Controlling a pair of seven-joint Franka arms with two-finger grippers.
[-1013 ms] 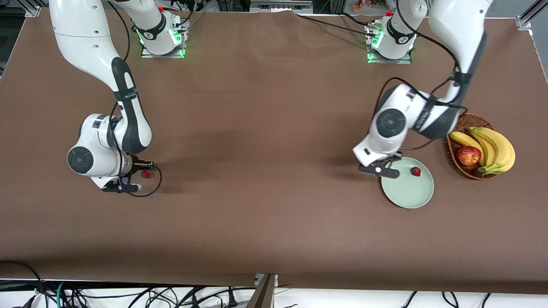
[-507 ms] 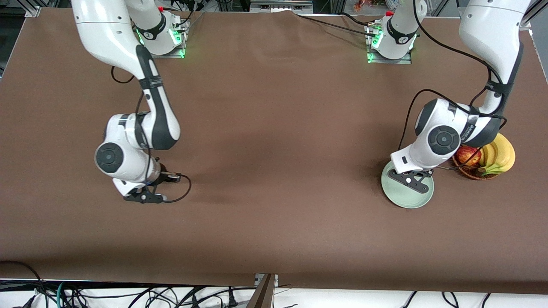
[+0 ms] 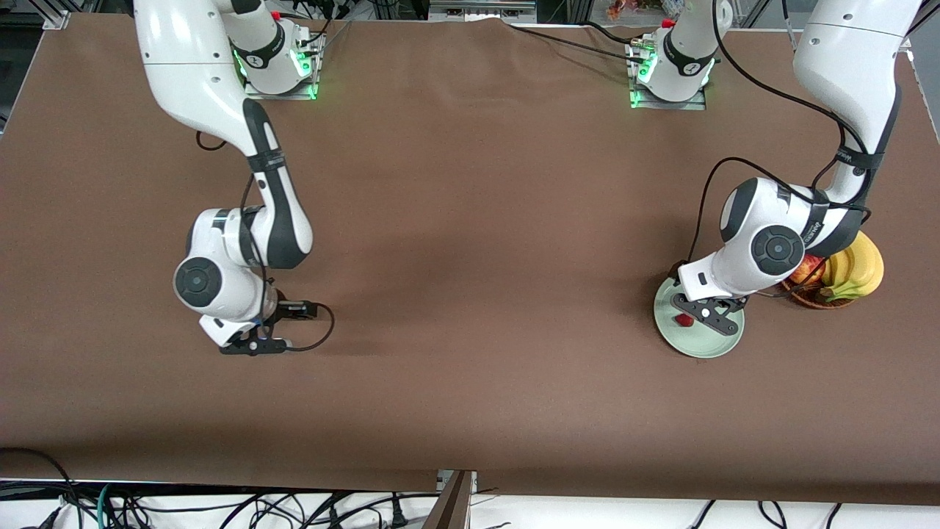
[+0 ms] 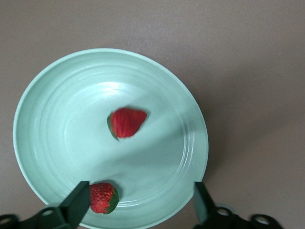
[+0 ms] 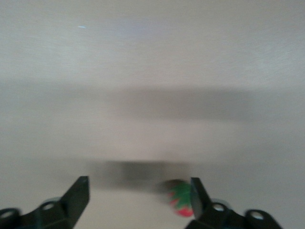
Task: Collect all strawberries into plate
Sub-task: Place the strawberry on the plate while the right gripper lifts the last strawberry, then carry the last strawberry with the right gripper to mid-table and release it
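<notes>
Hovering over the pale green plate (image 4: 193, 119), the left pincer (image 4: 138, 207) stands with its jaws spread wide and nothing between them. Two strawberries lie in the plate: one (image 4: 126, 122) near its middle, another (image 4: 102, 197) by the rim, just beside one finger. So two of the three berries look delivered. The plate sits on the counter (image 3: 470, 242) toward the left arm's end, next to a wicker basket (image 3: 808, 294) of fruit.

The right pincer (image 5: 138, 205) hangs low over bare counter toward the right arm's end, jaws wide apart and holding nothing. The third strawberry (image 5: 180, 199) lies on the counter against the inner side of one finger. By my reading, the last pickup is in hand: the right pincer needs to centre on that berry, close gently, then carry it to the plate.
</notes>
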